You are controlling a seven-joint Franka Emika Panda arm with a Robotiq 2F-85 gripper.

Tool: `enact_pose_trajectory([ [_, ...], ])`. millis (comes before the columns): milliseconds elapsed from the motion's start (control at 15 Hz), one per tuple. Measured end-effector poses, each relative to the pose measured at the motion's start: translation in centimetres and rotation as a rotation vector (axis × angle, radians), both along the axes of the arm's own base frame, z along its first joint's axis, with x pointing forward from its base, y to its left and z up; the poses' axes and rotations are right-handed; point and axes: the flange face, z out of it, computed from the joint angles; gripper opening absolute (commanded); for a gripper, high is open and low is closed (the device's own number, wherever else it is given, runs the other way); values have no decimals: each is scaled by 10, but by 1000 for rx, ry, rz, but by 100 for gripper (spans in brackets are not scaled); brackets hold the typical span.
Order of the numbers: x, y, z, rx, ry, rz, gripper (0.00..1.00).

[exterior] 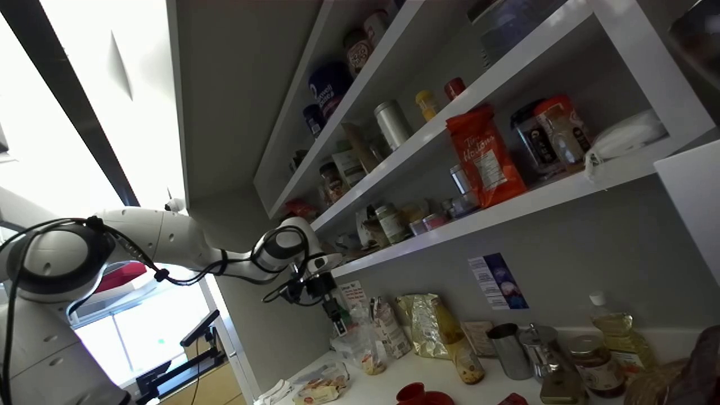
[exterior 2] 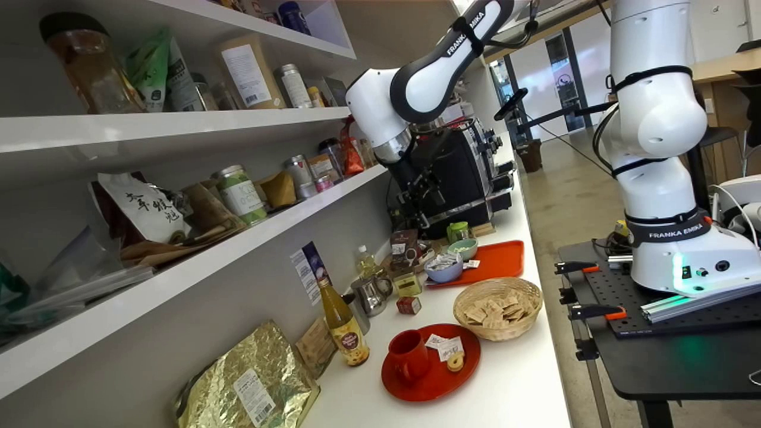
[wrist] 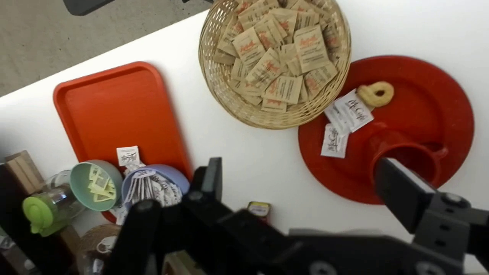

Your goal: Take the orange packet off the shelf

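Jaws spread wide, the gripper (wrist: 303,178) hangs over the white counter (wrist: 244,152), where I see a red plate (wrist: 424,101) beside a basket (wrist: 246,112). Well apart from the gripper, higher up, the orange packet (exterior: 486,157) stands upright on the shelf (exterior: 478,221).

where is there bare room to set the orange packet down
In the wrist view, bare counter shows between the orange-red tray, wicker basket, red plate and small box. The tray's end away from the bowls is bare. It is crowded along the wall (gold bag, bottle, pitcher) and on the plate (mug, sachets, cookie).
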Motion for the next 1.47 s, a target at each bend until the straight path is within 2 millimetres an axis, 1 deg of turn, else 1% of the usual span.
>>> enact_pose_trajectory([
  [133, 9, -26, 3, -24, -54, -61, 100],
  [267, 17, -51, 10, -49, -108, -116, 100],
  [400, 23, -71, 22, -75, -171, -153, 100],
  [533, 28, -86, 39, -115, -239, -171, 100],
  [667, 32, -97, 58, -169, -312, -173, 100],
  [800, 37, -102, 75, -221, -375, -162, 100],
  [1200, 52, -116, 116, -367, -558, -133, 100],
  [1467, 58, -140, 144, -434, -657, -172, 100],
])
